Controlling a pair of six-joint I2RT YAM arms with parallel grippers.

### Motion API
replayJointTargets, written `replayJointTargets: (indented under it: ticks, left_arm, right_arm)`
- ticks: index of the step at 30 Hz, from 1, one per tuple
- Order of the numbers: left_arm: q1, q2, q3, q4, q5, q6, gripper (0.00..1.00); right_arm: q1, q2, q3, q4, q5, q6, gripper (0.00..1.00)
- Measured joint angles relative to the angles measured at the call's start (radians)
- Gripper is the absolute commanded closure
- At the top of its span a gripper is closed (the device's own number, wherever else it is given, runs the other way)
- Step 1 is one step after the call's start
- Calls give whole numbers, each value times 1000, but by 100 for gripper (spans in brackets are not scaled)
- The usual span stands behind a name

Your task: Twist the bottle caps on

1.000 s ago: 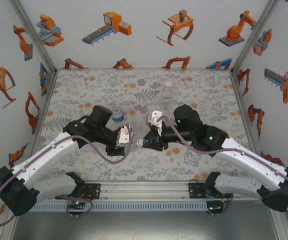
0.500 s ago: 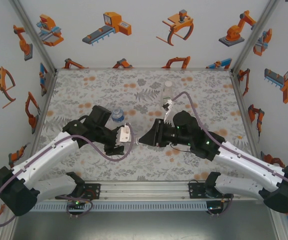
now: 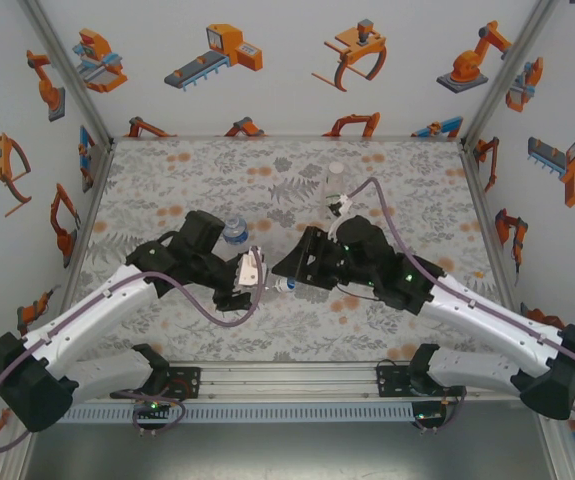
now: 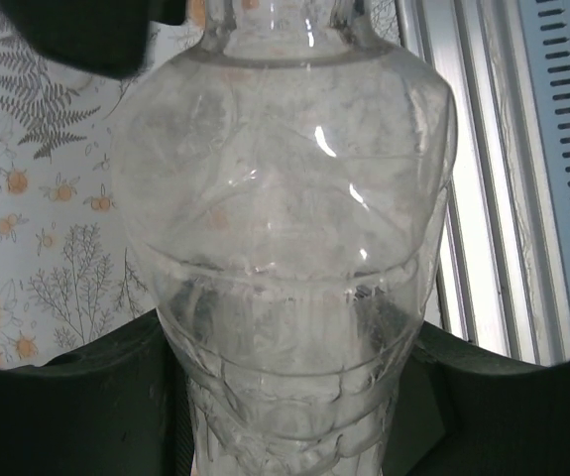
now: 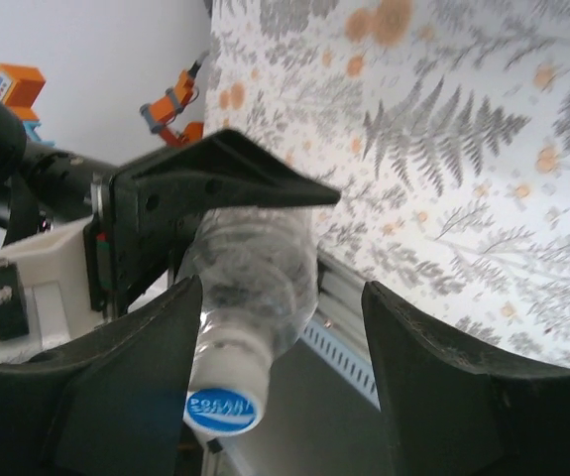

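Observation:
The plain clear bottle [image 4: 285, 198] lies on its side above the table, with my left gripper [image 3: 256, 272] shut on its body. Its dark fingers [image 4: 86, 397] press the bottle from both sides. A white bottle cap [image 5: 223, 399] with a blue logo sits on the bottle's neck, pointing right [image 3: 285, 285]. My right gripper [image 5: 280, 297] stands open around that cap end, the cap close to its left finger and apart from the other. The blue-label bottle [image 3: 234, 230] stands just behind my left wrist. The green-white label bottle [image 3: 335, 184] stands upright further back.
The floral table cover [image 3: 187, 180] spreads to the back and sides between printed walls. The metal rail [image 3: 287, 378] with both arm bases runs along the near edge. My right arm's purple cable [image 3: 382, 200] loops up beside the far bottle.
My right wrist has rotated and its cable has swung up towards the back. Its gripper stays at the cap end of the held bottle. The left arm has barely moved.

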Motion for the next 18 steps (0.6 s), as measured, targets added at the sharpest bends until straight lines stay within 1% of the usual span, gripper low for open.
replayJointTargets:
  ticks: [6,11,15,18]
  left_arm:
    - [0,-26,0,18,26,0,99]
    - [0,-26,0,24,32,0,99]
    - [0,-26,0,27,32,0,98]
    - [0,-23,1,27,32,0,98]
  right_arm:
    - [-104,2,2,-56,9,-56,41]
    - [-123,1,3,-112,18,-130,42]
    - [-123,-24,12,-142,32,-251,44]
    - [-124,-68,19,-107,-1,-382,47]
